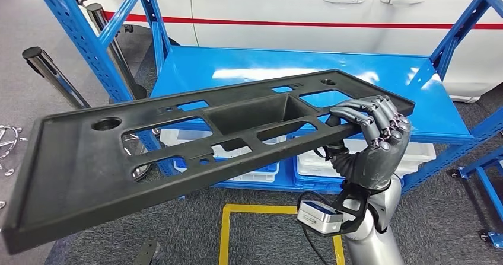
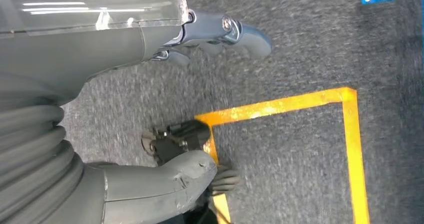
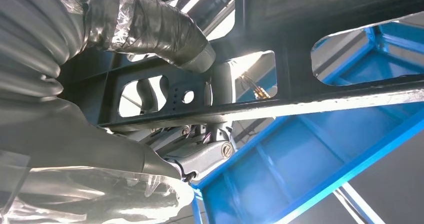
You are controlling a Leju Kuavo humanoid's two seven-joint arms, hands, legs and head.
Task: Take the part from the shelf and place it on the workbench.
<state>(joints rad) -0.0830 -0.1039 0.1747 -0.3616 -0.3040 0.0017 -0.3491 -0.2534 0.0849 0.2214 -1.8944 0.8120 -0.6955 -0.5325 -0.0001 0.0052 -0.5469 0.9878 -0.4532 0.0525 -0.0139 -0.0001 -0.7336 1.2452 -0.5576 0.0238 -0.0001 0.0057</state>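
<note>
While the right hand (image 1: 372, 136) clamps its fingers over one end of the long black part (image 1: 196, 139), the panel hangs in the air in front of the blue shelf (image 1: 409, 93), clear of the shelf deck and tilted, its free end reaching far out toward the robot's left. The right wrist view confirms it: thumb beneath, fingers laid over the panel's top face.

Left hand (image 2: 210, 33) hangs low over the floor, holding nothing; fingers look loosely curled, not firmly closed.

Step in hand, as I judge it: carry to the table. One-ended hold on a long panel means heavy leverage at the wrist. Advise slow turning, keeping the far end level and away from the shelf uprights (image 1: 89, 40); bringing the left hand under the free end would steady it.

Surroundings: grey carpet floor (image 2: 290, 164) with yellow tape outline (image 2: 350, 149) in front of the shelf; white bins (image 1: 255, 170) on the lower tier; a white car body with red stripe (image 1: 332, 23) behind the shelf. No table visible.
</note>
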